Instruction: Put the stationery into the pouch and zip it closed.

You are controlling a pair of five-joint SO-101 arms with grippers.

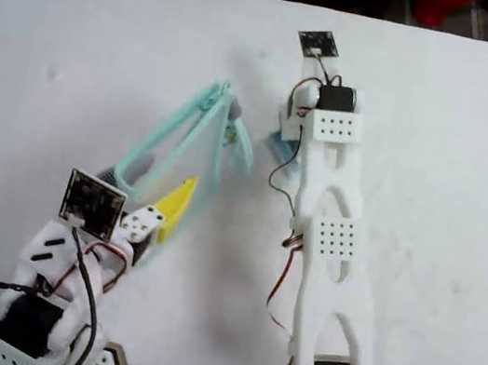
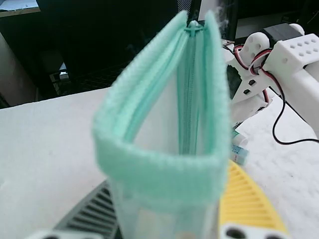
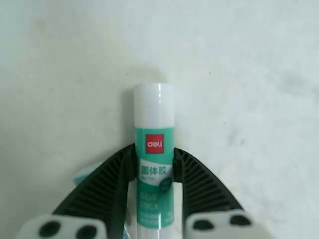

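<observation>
Just beside the pouch (image 2: 164,169), the right arm stretches far forward, its right gripper (image 3: 154,157) clamped on the glue stick (image 3: 154,129). Left arm folded back, the left gripper (image 2: 169,211) pinches the pouch's near end, with the pouch mouth gaping.

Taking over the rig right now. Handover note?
Left claw: shut on one end of the mint mesh pouch, whose mouth is open and zipper undone.
Right claw: shut on the glue stick, outside the pouch near its far end.
Done: pouch open, glue stick gripped.
Left: glue stick into pouch, zip closed.
</observation>
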